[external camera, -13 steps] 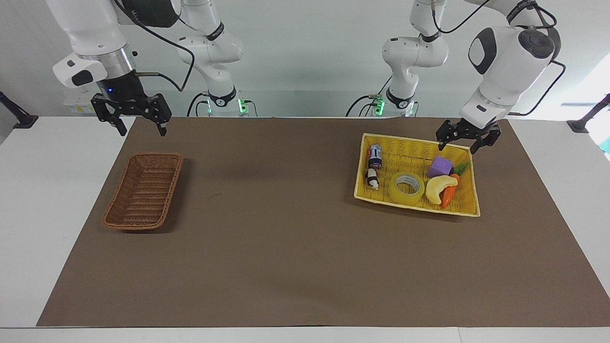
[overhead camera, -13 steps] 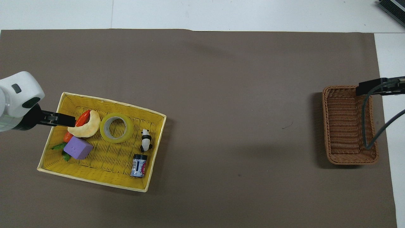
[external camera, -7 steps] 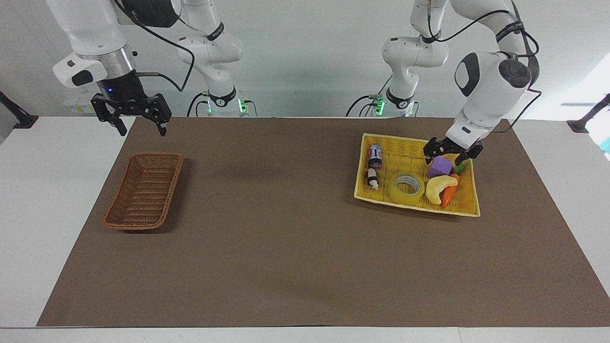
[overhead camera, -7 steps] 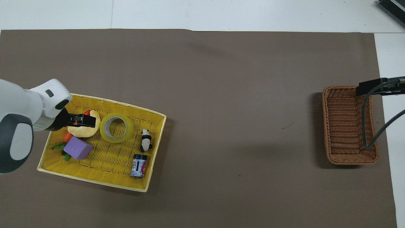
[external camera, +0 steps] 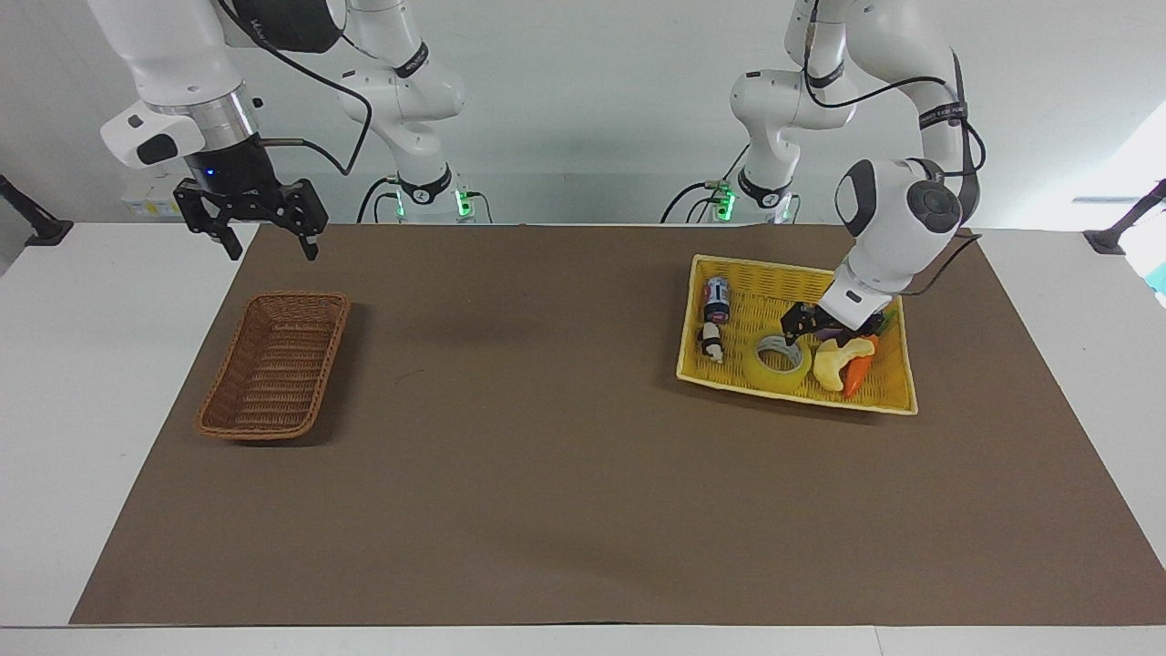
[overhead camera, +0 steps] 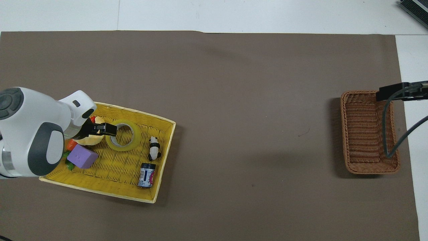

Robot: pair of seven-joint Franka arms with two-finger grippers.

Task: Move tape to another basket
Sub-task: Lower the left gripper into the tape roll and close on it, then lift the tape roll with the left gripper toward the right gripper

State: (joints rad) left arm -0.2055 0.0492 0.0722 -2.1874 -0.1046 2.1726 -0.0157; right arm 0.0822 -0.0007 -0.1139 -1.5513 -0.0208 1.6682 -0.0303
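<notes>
Left tool low over tape in yellow basket, grip open. Right tool spread open, waiting above brown basket.

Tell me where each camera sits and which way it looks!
Facing view: high across the table, looking at the robots; both arms show in part, the left tool by the tape, the right tool waiting above the table's edge near the brown basket.
Overhead view: high above the robots' end, looking steeply down; the left arm's wrist and only the right tool's tip show.
Both share the yellow basket, turned half around.
</notes>
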